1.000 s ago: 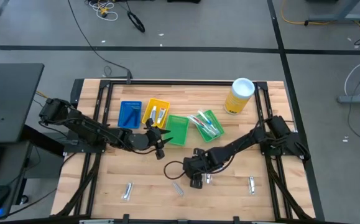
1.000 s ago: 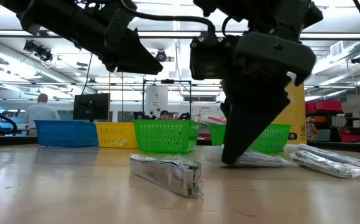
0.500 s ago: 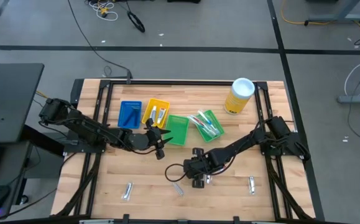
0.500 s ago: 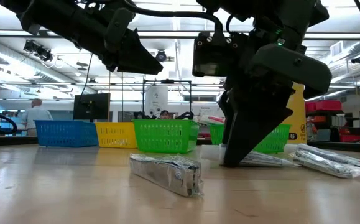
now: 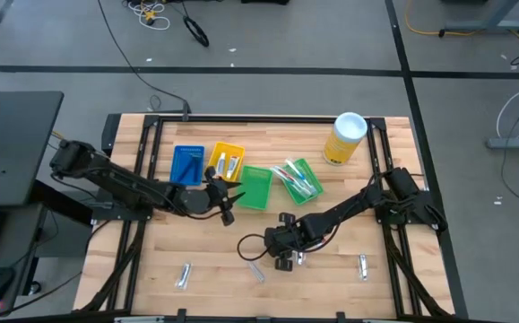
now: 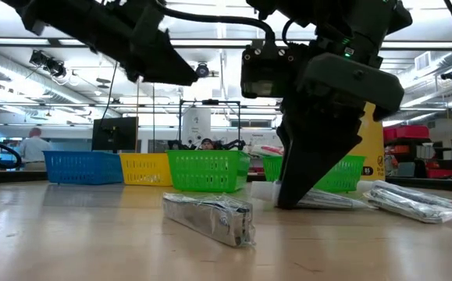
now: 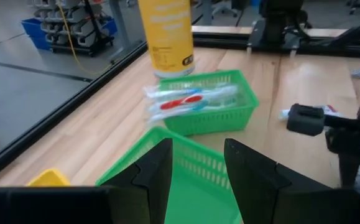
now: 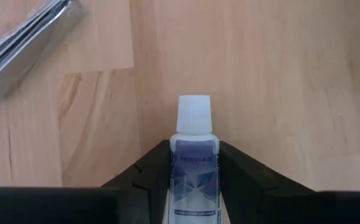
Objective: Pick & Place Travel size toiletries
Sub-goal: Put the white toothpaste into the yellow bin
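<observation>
Right gripper [image 8: 192, 180], lower centre of high view: fingers clamped on mini toothpaste tube [image 8: 192, 168], tube at table surface, white cap [image 8: 193, 114] protruding forward.

Handling: tube light, soft-walled, smooth; grip mid-body, not cap; excess squeeze risks deforming it.

Plastic-wrapped metal nail clipper nearby on wooden table [image 5: 205, 242]; probably crinkly and slippery, though view is poor.

Left gripper [image 7: 195, 171], above green bin [image 7: 195, 190]: fingers parted, holding nothing. Second green bin [image 7: 229, 115] beyond holds toothbrushes [image 7: 189, 99].
</observation>
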`<state>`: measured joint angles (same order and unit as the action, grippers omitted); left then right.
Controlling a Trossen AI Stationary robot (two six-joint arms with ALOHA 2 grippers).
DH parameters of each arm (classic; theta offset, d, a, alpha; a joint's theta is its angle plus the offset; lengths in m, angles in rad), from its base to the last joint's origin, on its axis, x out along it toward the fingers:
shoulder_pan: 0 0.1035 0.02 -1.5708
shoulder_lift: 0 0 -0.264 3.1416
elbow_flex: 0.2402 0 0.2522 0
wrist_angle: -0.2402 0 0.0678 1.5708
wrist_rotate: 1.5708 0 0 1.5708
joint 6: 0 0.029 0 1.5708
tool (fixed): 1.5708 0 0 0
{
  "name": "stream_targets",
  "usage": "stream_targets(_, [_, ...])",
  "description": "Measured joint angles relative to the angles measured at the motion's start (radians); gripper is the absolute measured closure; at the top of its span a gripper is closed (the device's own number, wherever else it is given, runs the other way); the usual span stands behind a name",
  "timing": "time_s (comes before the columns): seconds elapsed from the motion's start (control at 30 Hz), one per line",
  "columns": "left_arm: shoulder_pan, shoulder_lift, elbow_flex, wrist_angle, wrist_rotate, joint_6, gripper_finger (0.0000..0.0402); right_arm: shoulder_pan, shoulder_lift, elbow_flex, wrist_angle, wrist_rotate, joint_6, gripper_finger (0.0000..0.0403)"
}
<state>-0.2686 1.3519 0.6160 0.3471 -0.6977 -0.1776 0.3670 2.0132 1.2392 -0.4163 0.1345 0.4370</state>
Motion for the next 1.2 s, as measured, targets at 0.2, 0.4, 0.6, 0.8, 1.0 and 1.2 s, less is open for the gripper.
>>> stream_targets(0.2, [0.0, -0.128, 0.0, -0.123, 0.006, -0.009, 0.0248, -0.004, -0.024, -0.004, -0.002, 0.038, -0.008, 0.0272])
stream_targets(0.4, [0.0, -0.188, 0.001, -0.136, 0.006, -0.015, 0.0248, -0.039, -0.042, -0.004, 0.009, 0.085, -0.019, 0.0272])
stream_targets(0.6, [0.0, -0.195, 0.0, -0.145, 0.006, 0.001, 0.0248, -0.074, -0.081, -0.003, 0.051, 0.101, -0.072, 0.0272])
stream_targets(0.8, [0.001, -0.195, 0.0, -0.137, -0.003, 0.001, 0.0248, -0.081, -0.234, 0.0, 0.043, 0.243, -0.227, 0.0272])
stream_targets(1.0, [0.002, -0.195, 0.0, -0.058, 0.06, -0.041, 0.0248, -0.053, -0.42, -0.001, 0.028, 0.519, -0.371, 0.0272])
stream_targets(1.2, [0.024, -0.195, 0.0, -0.005, 0.103, -0.107, 0.0248, -0.043, -0.433, -0.018, 0.152, 0.675, -0.644, 0.0272])
